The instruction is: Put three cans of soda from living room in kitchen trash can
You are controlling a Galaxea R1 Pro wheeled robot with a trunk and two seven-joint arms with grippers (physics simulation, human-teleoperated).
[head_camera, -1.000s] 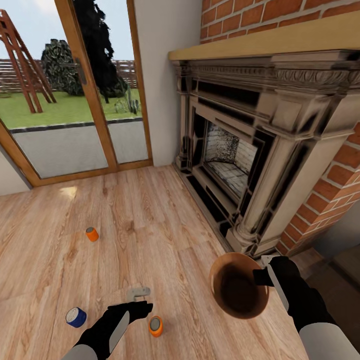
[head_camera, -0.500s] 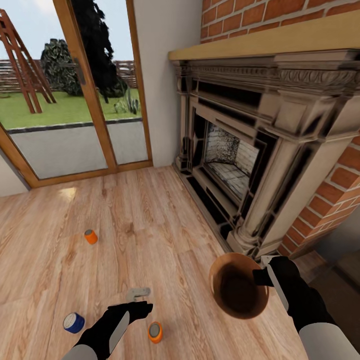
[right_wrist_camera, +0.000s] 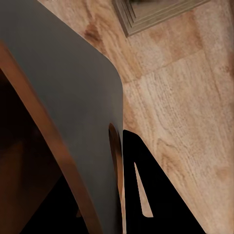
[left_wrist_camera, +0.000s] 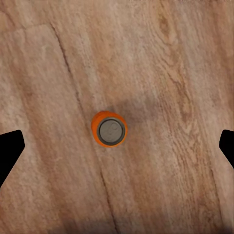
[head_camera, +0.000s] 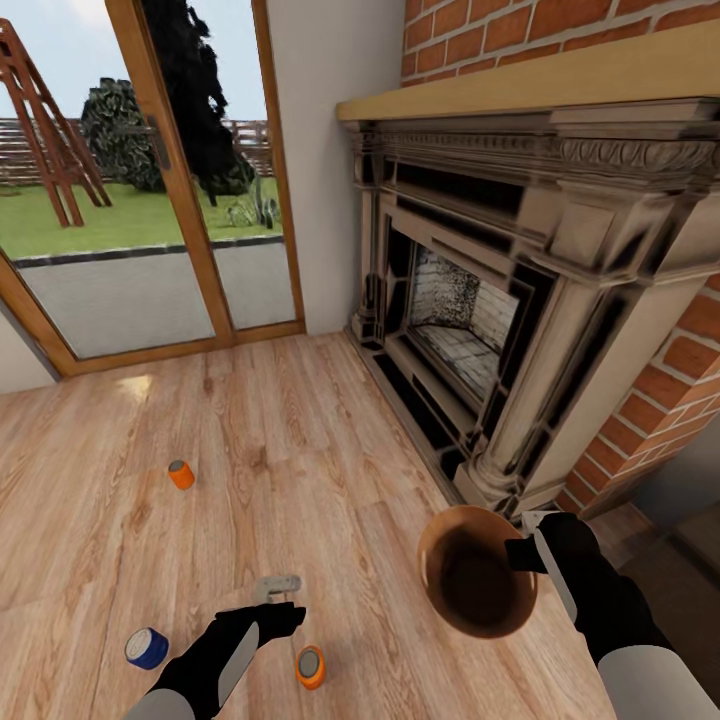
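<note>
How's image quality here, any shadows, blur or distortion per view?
Head view: even lighting, wide-angle bend in the fireplace lines, sunlit patch on the floor by the glass doors. Left wrist view: sharp, soft shadow beside the orange can. Right wrist view: the bin wall is very close, dark and featureless; floor texture soft.

We see both arms cut off by the head view's bottom edge. Left gripper: its fingers are small and dark against the floor, so we cannot tell the jaw gap there; in the left wrist view only two dark fingertips poke in from the edges. The trash can hides the right gripper's fingertips; in the right wrist view its wall is cropped, one finger is partly visible. Fireplace runs off the right edge. Labels on the blue can are too small for us to read.
</note>
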